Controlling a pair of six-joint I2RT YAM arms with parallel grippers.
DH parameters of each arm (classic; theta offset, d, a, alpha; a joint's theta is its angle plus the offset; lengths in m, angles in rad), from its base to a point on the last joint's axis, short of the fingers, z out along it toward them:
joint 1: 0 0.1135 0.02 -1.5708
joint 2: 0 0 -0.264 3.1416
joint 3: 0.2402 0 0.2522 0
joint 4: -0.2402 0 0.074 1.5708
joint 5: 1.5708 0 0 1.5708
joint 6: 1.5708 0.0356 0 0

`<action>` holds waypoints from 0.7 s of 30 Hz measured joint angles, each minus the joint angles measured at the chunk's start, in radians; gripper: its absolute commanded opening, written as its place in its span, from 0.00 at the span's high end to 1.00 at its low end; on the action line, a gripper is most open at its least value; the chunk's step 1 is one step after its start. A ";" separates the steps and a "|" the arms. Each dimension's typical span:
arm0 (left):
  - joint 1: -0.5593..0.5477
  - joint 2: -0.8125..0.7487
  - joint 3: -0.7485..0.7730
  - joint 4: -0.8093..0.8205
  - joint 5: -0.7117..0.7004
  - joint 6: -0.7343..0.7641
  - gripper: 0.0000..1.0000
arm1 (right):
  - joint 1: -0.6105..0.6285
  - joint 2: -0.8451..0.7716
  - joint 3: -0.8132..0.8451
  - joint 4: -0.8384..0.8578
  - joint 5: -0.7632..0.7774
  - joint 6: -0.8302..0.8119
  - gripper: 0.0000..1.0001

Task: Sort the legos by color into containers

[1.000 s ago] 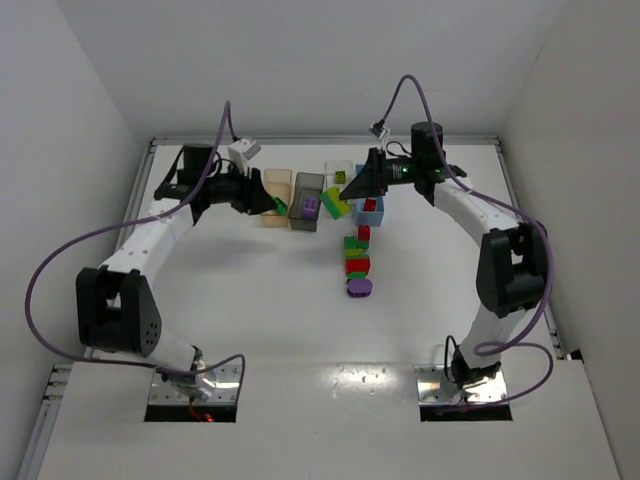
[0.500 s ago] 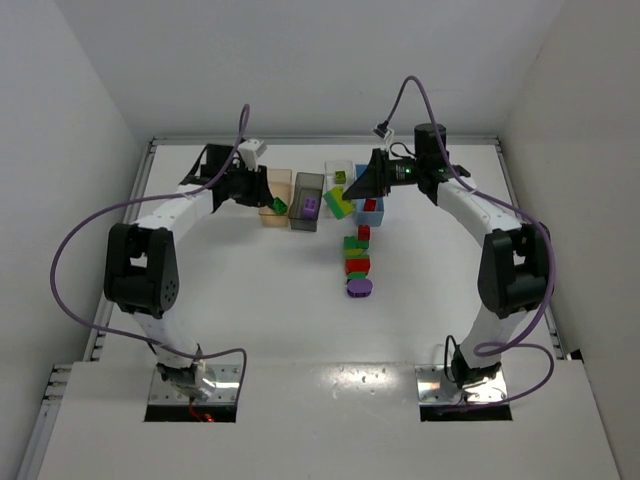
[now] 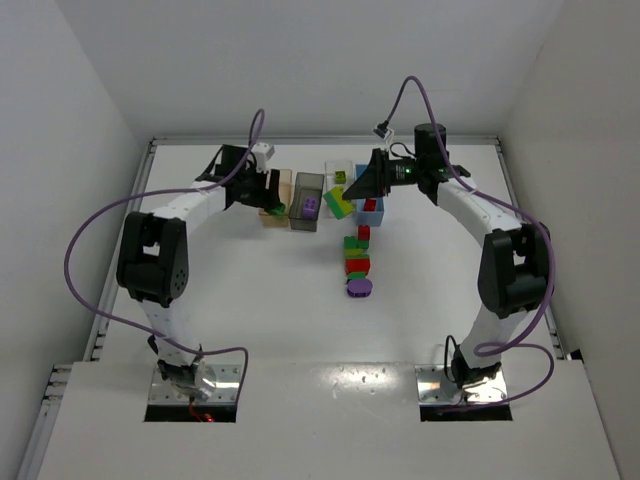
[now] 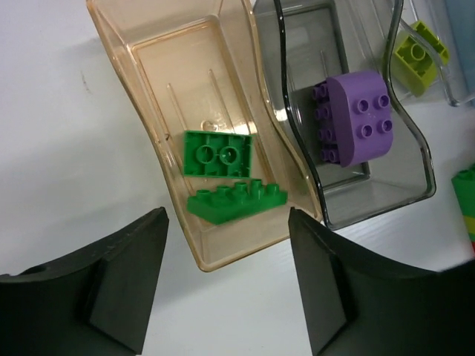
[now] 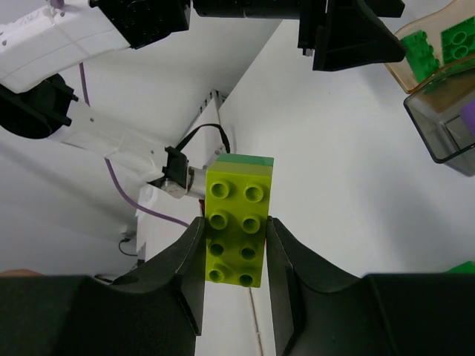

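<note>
My left gripper (image 4: 226, 278) hangs open just above the near end of the tan-orange bin (image 4: 148, 81). Two dark green legos (image 4: 219, 154) lie in that bin, one upside down and one tilted (image 4: 237, 200). A purple lego (image 4: 356, 126) sits in the smoky grey bin (image 4: 404, 174), and a lime lego (image 4: 419, 53) sits in the clear bin. My right gripper (image 5: 236, 230) is shut on a lime green brick (image 5: 239, 215) with a dark green layer on its far end. It holds the brick in the air near the clear bin (image 3: 341, 172) and the light blue bin (image 3: 375, 213).
A row of loose legos runs down the table in front of the bins: green and red pieces (image 3: 357, 243), a red and lime stack (image 3: 357, 265) and a purple piece (image 3: 359, 288). White walls close in the table at the back and sides.
My left arm has swung right over the tan-orange bin and its gripper has opened, leaving a dark green lego in that bin. My right arm has stayed put with its lime brick.
</note>
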 measured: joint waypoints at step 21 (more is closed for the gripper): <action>0.031 -0.118 -0.098 0.230 1.156 -0.219 0.32 | 0.028 0.045 0.011 0.205 -0.058 0.193 0.94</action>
